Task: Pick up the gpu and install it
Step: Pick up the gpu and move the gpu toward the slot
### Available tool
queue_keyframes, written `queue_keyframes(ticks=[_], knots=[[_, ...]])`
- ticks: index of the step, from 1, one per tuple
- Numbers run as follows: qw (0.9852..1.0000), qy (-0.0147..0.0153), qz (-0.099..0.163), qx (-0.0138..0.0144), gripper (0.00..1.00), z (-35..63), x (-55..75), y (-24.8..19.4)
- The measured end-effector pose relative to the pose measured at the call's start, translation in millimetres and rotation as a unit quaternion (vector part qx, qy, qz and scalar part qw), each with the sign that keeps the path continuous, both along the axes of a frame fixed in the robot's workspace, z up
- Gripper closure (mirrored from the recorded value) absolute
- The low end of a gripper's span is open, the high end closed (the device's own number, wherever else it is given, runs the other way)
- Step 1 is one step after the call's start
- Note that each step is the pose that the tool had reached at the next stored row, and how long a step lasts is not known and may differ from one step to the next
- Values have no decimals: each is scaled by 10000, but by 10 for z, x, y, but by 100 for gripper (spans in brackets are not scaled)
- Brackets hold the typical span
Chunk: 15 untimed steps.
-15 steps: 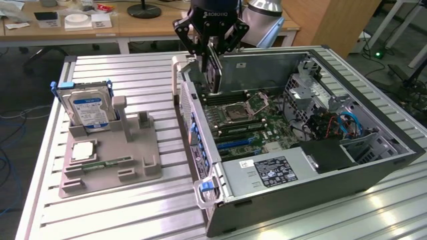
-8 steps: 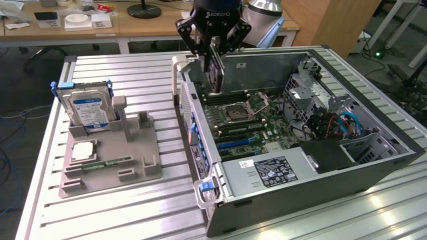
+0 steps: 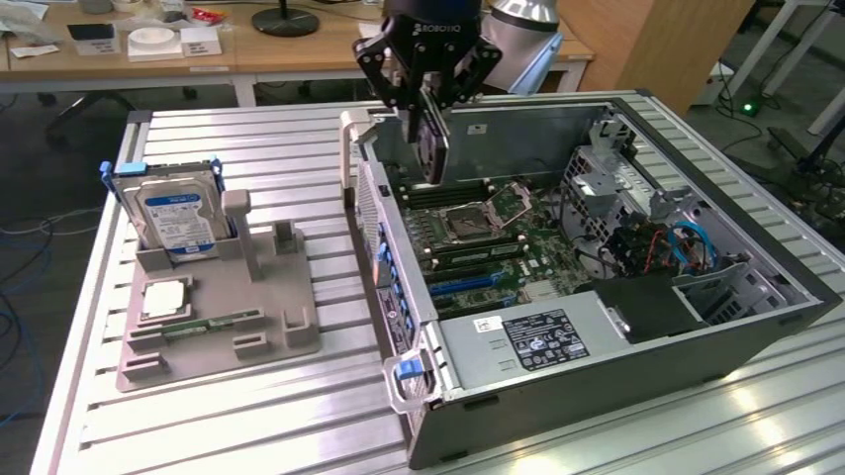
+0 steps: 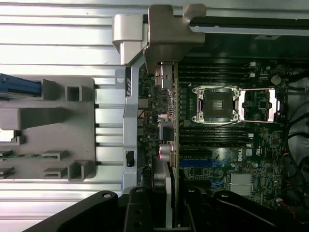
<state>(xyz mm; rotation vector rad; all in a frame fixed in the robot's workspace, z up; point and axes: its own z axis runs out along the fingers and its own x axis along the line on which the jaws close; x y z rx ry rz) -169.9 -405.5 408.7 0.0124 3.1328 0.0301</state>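
Thin flat gpu (image 3: 433,153) in black fingers (image 3: 380,67)

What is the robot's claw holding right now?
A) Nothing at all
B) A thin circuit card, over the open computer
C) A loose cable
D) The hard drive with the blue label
B: the gripper is shut on the gpu, which hangs edge-down over the open computer case, while the hard drive sits in its grey stand.
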Motion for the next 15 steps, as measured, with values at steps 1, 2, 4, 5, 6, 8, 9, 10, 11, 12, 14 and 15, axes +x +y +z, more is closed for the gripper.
queue_keyframes(ticks=[1, 2, 4, 5, 6, 8, 9, 10, 11, 12, 14, 15], knots=[[10000, 0, 1, 0, 72, 0, 8, 0], [10000, 0, 1, 0, 72, 0, 15, 0], [10000, 0, 1, 0, 72, 0, 30, 0], [10000, 0, 1, 0, 72, 0, 39, 0], [10000, 0, 1, 0, 72, 0, 48, 0], [10000, 0, 1, 0, 72, 0, 65, 0], [10000, 0, 1, 0, 72, 0, 74, 0], [10000, 0, 1, 0, 72, 0, 83, 0], [10000, 0, 1, 0, 72, 0, 92, 0], [10000, 0, 1, 0, 72, 0, 102, 0], [10000, 0, 1, -1, 72, 0, 115, 0], [10000, 0, 1, 0, 72, 0, 121, 0]])
